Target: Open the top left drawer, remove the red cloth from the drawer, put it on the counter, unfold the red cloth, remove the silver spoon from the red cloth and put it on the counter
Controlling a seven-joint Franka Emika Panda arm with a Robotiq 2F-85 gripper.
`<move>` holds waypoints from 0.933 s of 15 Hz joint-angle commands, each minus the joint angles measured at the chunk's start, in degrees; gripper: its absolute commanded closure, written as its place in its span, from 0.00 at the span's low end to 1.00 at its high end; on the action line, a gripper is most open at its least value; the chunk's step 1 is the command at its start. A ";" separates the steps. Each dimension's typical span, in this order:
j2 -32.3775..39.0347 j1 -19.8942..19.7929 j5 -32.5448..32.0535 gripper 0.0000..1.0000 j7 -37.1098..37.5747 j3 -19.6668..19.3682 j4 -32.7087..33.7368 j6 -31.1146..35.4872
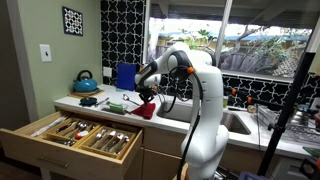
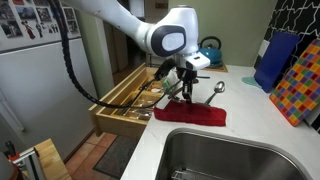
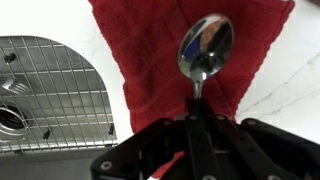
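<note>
My gripper (image 3: 196,118) is shut on the handle of the silver spoon (image 3: 205,47) and holds it above the red cloth (image 3: 150,70), which lies spread out on the white counter (image 3: 290,70) beside the sink. In an exterior view the spoon (image 2: 214,89) sticks out from the gripper (image 2: 186,88) over the cloth (image 2: 190,116). The cloth also shows in an exterior view (image 1: 145,109) under the gripper (image 1: 146,95). The top left drawer (image 1: 70,135) stands pulled out, holding cutlery in a wooden tray.
A steel sink (image 2: 215,155) with a wire rack (image 3: 50,95) lies next to the cloth. A blue kettle (image 1: 85,82) and a blue board (image 1: 126,75) stand at the back of the counter. A colourful checked board (image 2: 300,85) leans at the wall.
</note>
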 commanded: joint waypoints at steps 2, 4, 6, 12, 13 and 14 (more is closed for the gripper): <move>1.90 0.66 1.18 0.98 0.24 0.93 3.46 1.33; 3.87 0.82 1.92 0.98 -0.36 1.54 5.12 2.28; 5.96 1.10 2.89 0.98 -0.47 2.12 7.02 2.37; 12.50 -0.03 6.52 0.98 -12.31 4.49 14.49 1.97; 13.74 -0.14 7.19 0.98 -14.69 4.73 15.68 2.39; 14.82 -0.29 8.28 0.98 -17.09 5.04 16.90 1.86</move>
